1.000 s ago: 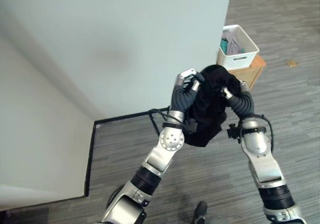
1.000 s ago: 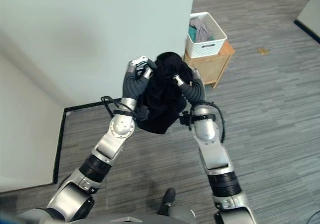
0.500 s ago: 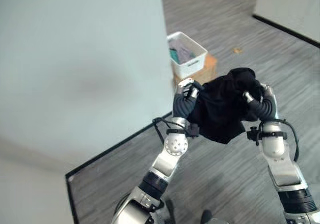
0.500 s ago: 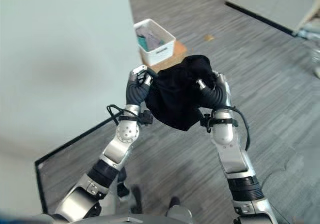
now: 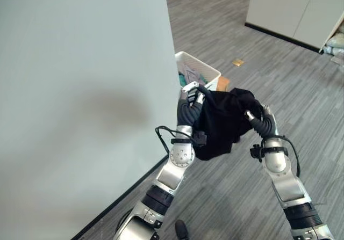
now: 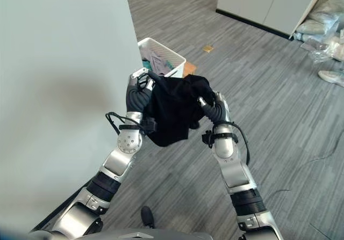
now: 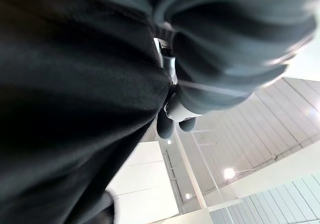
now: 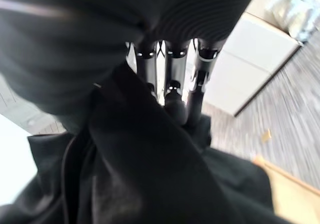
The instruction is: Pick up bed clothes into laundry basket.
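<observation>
With my left hand (image 5: 191, 96) and right hand (image 5: 257, 116) still clutching the black garment (image 5: 223, 123), the white basket (image 5: 200, 70), frame centre, has drawn nearer.

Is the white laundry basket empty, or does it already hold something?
Not empty. The white laundry basket already holds grey and teal clothes. The black garment hangs between both hands, outside it.

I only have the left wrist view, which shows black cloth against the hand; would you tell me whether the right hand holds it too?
Observer: Yes, the cloth hangs between the left hand and the right hand, above the floor.
Operator: Where is the basket?
Observer: The basket sits on a wooden stand beyond the cloth, beside the wall.
Operator: Is it empty?
Observer: No, it already holds some clothes.
</observation>
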Robot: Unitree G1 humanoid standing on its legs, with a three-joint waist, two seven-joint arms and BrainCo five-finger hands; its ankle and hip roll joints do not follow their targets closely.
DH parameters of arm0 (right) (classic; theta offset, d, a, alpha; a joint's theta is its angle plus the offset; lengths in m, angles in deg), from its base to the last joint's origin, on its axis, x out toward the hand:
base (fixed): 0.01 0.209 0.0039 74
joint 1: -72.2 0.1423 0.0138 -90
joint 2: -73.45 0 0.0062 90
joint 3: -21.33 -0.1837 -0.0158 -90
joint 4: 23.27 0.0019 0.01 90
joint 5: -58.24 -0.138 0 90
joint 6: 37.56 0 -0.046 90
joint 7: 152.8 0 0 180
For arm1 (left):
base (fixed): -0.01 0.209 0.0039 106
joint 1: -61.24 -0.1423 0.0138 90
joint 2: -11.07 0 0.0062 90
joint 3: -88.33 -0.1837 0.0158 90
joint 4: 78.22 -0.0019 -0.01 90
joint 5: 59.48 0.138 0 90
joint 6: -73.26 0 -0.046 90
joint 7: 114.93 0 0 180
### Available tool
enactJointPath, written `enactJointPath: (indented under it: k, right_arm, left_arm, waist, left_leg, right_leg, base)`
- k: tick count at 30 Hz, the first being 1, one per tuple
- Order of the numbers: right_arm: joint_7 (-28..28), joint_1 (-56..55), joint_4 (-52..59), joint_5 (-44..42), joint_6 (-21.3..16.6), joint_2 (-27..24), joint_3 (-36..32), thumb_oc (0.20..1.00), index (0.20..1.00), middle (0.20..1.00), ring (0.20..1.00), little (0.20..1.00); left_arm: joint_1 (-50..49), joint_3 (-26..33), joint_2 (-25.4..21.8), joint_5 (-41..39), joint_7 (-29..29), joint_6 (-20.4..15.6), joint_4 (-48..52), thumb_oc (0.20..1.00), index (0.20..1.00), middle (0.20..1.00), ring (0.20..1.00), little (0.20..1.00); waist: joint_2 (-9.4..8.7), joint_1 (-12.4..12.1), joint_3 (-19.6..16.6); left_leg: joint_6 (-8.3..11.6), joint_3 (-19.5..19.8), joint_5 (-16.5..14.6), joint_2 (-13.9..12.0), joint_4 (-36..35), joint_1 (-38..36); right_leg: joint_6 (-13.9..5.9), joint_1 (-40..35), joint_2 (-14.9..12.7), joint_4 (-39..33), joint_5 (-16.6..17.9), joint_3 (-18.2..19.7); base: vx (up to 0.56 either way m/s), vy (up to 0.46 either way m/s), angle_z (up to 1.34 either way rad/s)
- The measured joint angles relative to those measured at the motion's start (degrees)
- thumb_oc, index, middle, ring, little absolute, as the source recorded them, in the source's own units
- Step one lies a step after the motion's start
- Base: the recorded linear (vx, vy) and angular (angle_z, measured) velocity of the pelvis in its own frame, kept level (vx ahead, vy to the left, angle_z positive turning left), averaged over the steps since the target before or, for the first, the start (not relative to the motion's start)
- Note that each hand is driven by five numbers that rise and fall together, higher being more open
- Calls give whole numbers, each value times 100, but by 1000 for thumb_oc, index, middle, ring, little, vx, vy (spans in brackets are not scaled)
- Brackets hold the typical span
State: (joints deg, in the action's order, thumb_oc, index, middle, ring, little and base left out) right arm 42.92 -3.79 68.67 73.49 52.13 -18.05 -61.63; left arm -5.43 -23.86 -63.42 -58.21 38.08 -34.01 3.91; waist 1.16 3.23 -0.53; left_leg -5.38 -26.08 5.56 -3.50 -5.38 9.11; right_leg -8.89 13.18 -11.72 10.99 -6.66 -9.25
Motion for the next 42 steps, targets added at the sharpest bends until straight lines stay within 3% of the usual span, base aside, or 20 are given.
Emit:
enactJointPath:
  k: [1, 4, 5, 8, 10, 13, 16, 20, 22, 23, 25, 26, 27, 28, 29, 30, 32, 33, 34, 42]
  right_arm:
    - [7, 4, 5, 3, -52, 2, -23, 200, 200, 200, 200, 200]
    - [9, -59, -15, 4, -53, -58, -122, 200, 200, 200, 200, 200]
    - [11, -72, -16, 5, -47, -73, -214, 200, 200, 200, 200, 200]
    - [36, -45, -50, 9, -47, -177, -211, 200, 200, 200, 200, 200]
    - [31, 49, -175, 73, -44, -179, -199, 200, 200, 200, 200, 200]
    - [20, 40, -167, 121, -36, -83, -110, 200, 200, 200, 200, 200]
    - [15, 35, -163, 220, -42, -62, -59, 200, 200, 200, 200, 200]
    - [-12, 8, -163, 223, 22, -69, 34, 200, 200, 200, 200, 200]
    - [2, -71, -153, 218, 36, -57, -67, 200, 200, 200, 200, 200]
    - [-8, -65, -159, 218, 89, -72, -96, 200, 200, 200, 200, 200]
    - [-22, -66, -157, 210, 117, -66, -155, 200, 200, 200, 200, 200]
    - [-42, -68, -158, 206, 135, -74, -154, 200, 200, 200, 200, 200]
    - [-54, -71, -148, 201, 133, -84, -159, 200, 200, 200, 200, 200]
    - [-130, -91, -98, 159, 137, -144, -175, 200, 200, 200, 200, 200]
    - [-177, -126, -84, 157, 137, -102, -161, 200, 200, 200, 200, 200]
    - [-346, -134, -30, 4, 136, -77, -30, 200, 200, 200, 200, 200]
    - [-472, -234, 61, -100, 132, -49, -24, 200, 200, 200, 200, 200]
    - [-554, -294, 83, -226, 133, -53, -19, 200, 200, 200, 200, 200]
    - [-610, -339, 97, -274, 133, -54, -14, 200, 200, 200, 200, 200]
    - [-631, -462, 251, -472, 76, -61, 18, 200, 200, 200, 200, 200]
  left_arm:
    - [-2, -5, -46, 4, 14, -6, 18, 200, 200, 200, 200, 200]
    - [-66, -98, -5, 7, 41, -5, 25, 200, 200, 200, 200, 200]
    - [-59, -97, 33, 9, 50, -4, 25, 200, 200, 200, 200, 200]
    - [-47, -67, 35, 13, 63, 0, 27, 200, 200, 200, 200, 200]
    - [-71, 46, 26, 11, 93, 34, 48, 200, 200, 200, 200, 200]
    - [-212, 82, 27, 11, 118, 40, 180, 200, 200, 200, 200, 200]
    - [-361, 107, 37, 15, 136, 37, 336, 200, 200, 200, 200, 200]
    - [-450, 73, 26, 15, 125, 87, 372, 200, 200, 200, 200, 200]
    - [-386, 29, 31, 13, 103, 119, 364, 200, 200, 200, 200, 200]
    - [-360, 4, 15, 12, 83, 123, 371, 200, 200, 200, 200, 200]
    - [-344, -24, 30, 13, 86, 136, 371, 200, 200, 200, 200, 200]
    - [-340, -31, 31, 13, 87, 135, 371, 200, 200, 200, 200, 200]
    - [-329, -30, 34, 13, 96, 131, 371, 200, 200, 200, 200, 200]
    - [-315, -40, 95, 12, 119, 123, 380, 200, 200, 200, 200, 200]
    - [-336, -47, 69, 13, 136, 106, 390, 200, 200, 200, 200, 200]
    - [-356, -53, 28, 7, 147, 113, 426, 200, 200, 200, 200, 200]
    - [-321, -71, 27, 8, 163, 114, 457, 200, 200, 200, 200, 200]
    - [-310, -93, 19, 8, 200, 115, 467, 200, 200, 200, 200, 200]
    - [-325, -100, 10, 7, 220, 125, 467, 200, 200, 200, 200, 200]
    - [-350, -119, 30, 7, 296, 159, 473, 200, 200, 200, 200, 200]
  waist:
    - [-183, -9, 72]
    - [-92, -6, 80]
    - [15, 16, 107]
    - [105, -15, 99]
    - [100, -52, 109]
    - [80, -79, 127]
    - [65, -101, 127]
    - [19, -172, 136]
    - [-130, -192, 203]
    - [-317, -256, 301]
    - [-343, -321, 335]
    - [-287, -339, 317]
    - [-178, -331, 318]
    - [50, -234, 339]
    - [76, -231, 314]
    - [127, -336, 336]
    - [44, -272, 323]
    - [-22, -270, 324]
    - [-21, -271, 324]
    - [-34, -316, 335]
  left_leg:
    - [164, -154, -106, 23, -1, -150]
    - [338, -167, -211, -151, -3, -219]
    - [440, -186, -189, -246, 0, -236]
    - [463, -322, -172, -375, 1, -242]
    - [584, -530, -127, -487, 1, -339]
    - [639, -848, -122, -579, 1, -707]
    - [690, -1111, -157, -638, 2, -967]
    - [762, -1347, -206, -764, 8, -1068]
    - [730, -762, -271, -774, 475, -794]
    - [876, 15, -598, -621, 874, -406]
    - [868, 1030, -655, -20, 681, -125]
    - [792, 1240, -602, 247, 423, -114]
    - [694, 1197, -535, 391, 260, -116]
    - [474, 1129, -393, 369, 36, -132]
    - [208, 1024, -363, 348, -8, -210]
    - [304, 748, -445, 216, 20, -218]
    - [297, 761, -444, 289, 73, -186]
    - [286, 760, -437, 345, 75, -185]
    - [286, 784, -437, 359, 74, -188]
    - [284, 796, -435, 241, 182, -344]
  right_leg:
    - [182, 176, -103, -361, 740, -400]
    - [235, -10, 180, -704, 785, -426]
    - [362, -168, 321, -1091, 936, -468]
    - [466, -254, 458, -1390, 1102, -460]
    - [584, -330, 552, -1542, 1189, -905]
    - [617, -593, 676, -1653, 1212, -1029]
    - [723, -695, 757, -1658, 1136, -1045]
    - [800, -581, 978, -1658, 1152, -704]
    - [893, -523, 972, -1657, 1165, -538]
    - [949, -439, 775, -1661, 1210, -360]
    - [909, -360, 668, -1669, 1231, -132]
    - [869, -370, 678, -1670, 1242, -50]
    - [813, -418, 739, -1671, 1203, -55]
    - [799, -481, 887, -1693, 1079, -139]
    - [791, -495, 852, -1667, 1032, -329]
    - [788, -425, 802, -1317, 947, -666]
    - [755, -588, 624, -1315, 863, -785]
    - [600, -732, 575, -1526, 852, -754]
    - [567, -795, 585, -1628, 893, -757]
    - [582, -1042, 690, -1674, 894, -737]
  base:
    - [28, -36, -45]
    - [35, -20, -31]
    - [-53, -99, -27]
    - [-73, -229, -21]
    - [7, -168, -31]
    - [-15, -190, -38]
    - [-6, -209, -54]
    - [-32, -167, -50]
    - [10, -118, -19]
    - [55, -36, -28]
    - [89, -48, -53]
    - [148, -9, -54]
    - [179, 29, -49]
    - [140, -4, -44]
    - [136, -55, -86]
    - [73, -64, -75]
    - [89, -73, -21]
    - [82, -74, 12]
    - [50, -68, 7]
    - [-95, -20, 0]
